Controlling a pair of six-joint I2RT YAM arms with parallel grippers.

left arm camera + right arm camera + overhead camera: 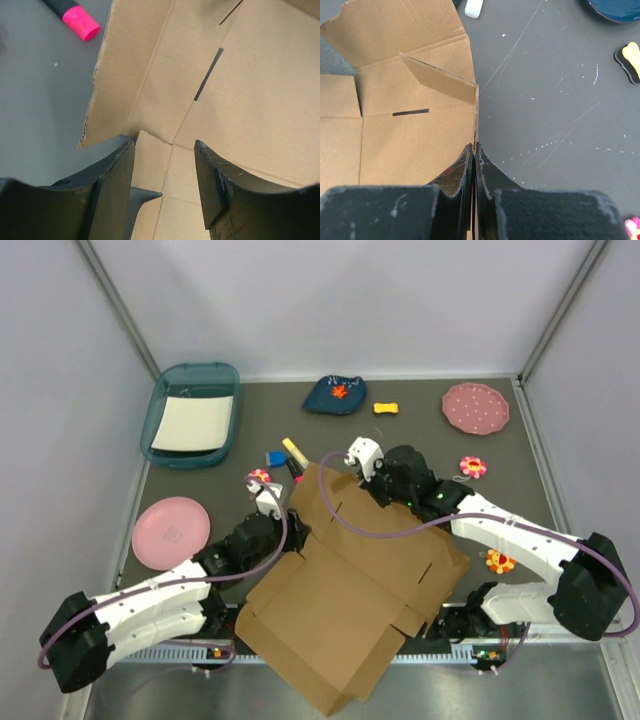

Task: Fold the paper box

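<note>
Nothing legible anywhere. The box (350,585) shows no readable print, and a faint mark on the pink plate (171,531) is too small to read.

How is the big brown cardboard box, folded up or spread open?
Mostly spread open: the brown cardboard box lies largely flat, and only some of its panels stand raised.

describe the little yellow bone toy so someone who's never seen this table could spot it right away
At the far edge of the grey table, a dark blue dish lies left of a speckled pink plate. The yellow bone-shaped toy lies in the gap between them. Its plain yellow, knobbed bone outline sets it apart from the round flower toys nearer the arms.
</note>
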